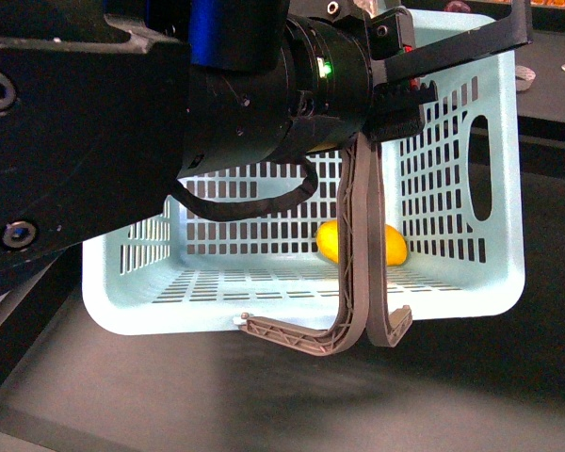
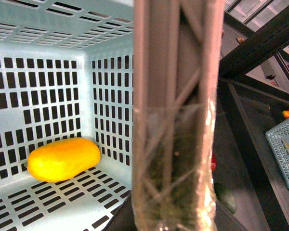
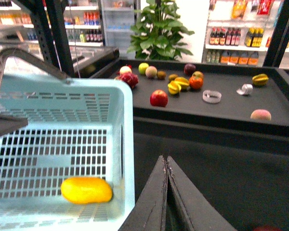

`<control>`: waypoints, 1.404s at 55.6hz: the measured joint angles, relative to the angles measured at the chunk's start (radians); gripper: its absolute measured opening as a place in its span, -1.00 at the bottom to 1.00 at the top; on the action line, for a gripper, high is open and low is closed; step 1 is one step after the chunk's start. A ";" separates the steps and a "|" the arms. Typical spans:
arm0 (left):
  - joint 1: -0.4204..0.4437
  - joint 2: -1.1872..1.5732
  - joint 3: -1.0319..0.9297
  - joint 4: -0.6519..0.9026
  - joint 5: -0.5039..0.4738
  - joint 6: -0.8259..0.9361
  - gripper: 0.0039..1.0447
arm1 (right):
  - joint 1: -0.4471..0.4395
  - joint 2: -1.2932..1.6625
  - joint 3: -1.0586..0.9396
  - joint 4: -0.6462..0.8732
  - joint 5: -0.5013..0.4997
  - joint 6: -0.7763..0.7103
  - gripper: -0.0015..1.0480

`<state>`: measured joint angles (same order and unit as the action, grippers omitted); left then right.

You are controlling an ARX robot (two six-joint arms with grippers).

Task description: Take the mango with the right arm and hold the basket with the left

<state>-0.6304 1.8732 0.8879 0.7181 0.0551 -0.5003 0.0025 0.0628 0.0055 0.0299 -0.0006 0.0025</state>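
The light blue basket [image 1: 301, 315] hangs tilted in the front view, its open side facing the camera. Inside it, on the slotted floor against a wall, lies the yellow-orange mango [image 1: 393, 245], also plain in the left wrist view [image 2: 63, 159] and the right wrist view [image 3: 86, 190]. My left arm fills the upper left, its gripper [image 1: 395, 99] shut on the basket's grey-brown handles [image 1: 363, 245], which hang down in front. The taped handle [image 2: 176, 144] fills the left wrist view. My right gripper [image 3: 165, 161] is shut with nothing in it, outside the basket beside its wall [image 3: 127, 144].
A black shelf [image 3: 221, 108] behind holds several fruits, among them a red apple [image 3: 158, 98], a star-shaped yellow fruit [image 3: 175, 87] and a peach [image 3: 260, 115], plus tape rolls [image 3: 212, 96]. Another blue basket [image 2: 285, 149] sits off to the side. Dark table lies below.
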 joint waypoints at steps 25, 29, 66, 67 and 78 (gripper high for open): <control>0.000 0.000 0.000 0.000 0.000 0.002 -0.90 | 0.000 -0.057 0.000 -0.028 -0.001 0.000 -0.96; 0.000 0.000 0.000 0.000 0.000 0.001 -0.90 | 0.000 -0.057 0.000 -0.028 -0.001 -0.002 -0.74; -0.005 0.008 0.044 -0.120 -0.213 0.066 -0.90 | 0.000 -0.057 0.000 -0.028 -0.001 -0.002 0.85; -0.004 0.011 0.050 -0.128 -0.230 0.067 -0.90 | 0.000 -0.057 0.000 -0.028 -0.001 -0.002 0.85; 0.043 0.025 0.130 -0.201 -0.407 -0.098 -0.90 | 0.000 -0.058 0.000 -0.028 -0.001 -0.002 0.85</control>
<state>-0.5873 1.8984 1.0183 0.5171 -0.3515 -0.5987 0.0021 0.0044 0.0055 0.0017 -0.0013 0.0006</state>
